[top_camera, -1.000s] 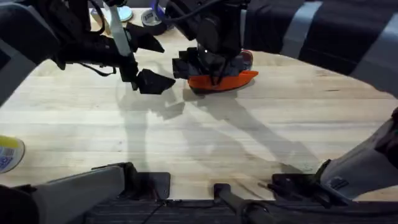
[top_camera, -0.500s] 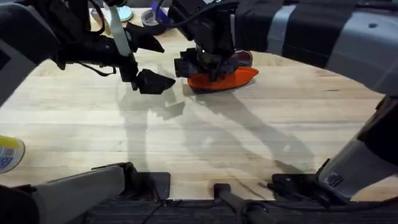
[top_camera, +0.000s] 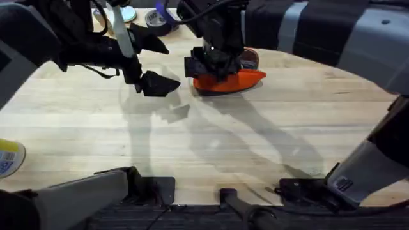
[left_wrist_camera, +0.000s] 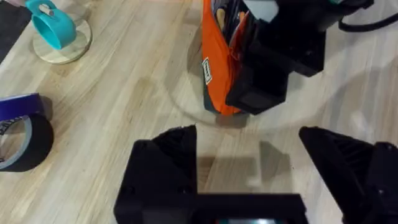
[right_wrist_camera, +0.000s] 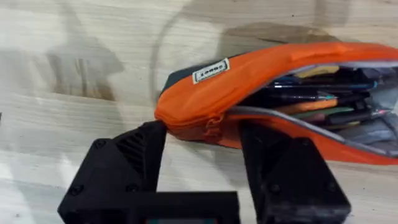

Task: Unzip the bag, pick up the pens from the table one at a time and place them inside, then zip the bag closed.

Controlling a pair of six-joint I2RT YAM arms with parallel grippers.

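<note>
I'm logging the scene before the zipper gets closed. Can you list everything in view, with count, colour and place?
bag: one, orange with a dark bottom strip, far middle of the table, zipper open, pens and pencils showing inside.
table: one, light wood.
tape roll: one, black with a blue-purple strip, far edge of the table, left of the bag.
teal mug: one, on a round wooden coaster, far edge.
yellow-labelled roll: one, left edge of the table.
left gripper: black, open, hanging left of the bag.
right gripper: black, open, at the bag's zipper end.
</note>
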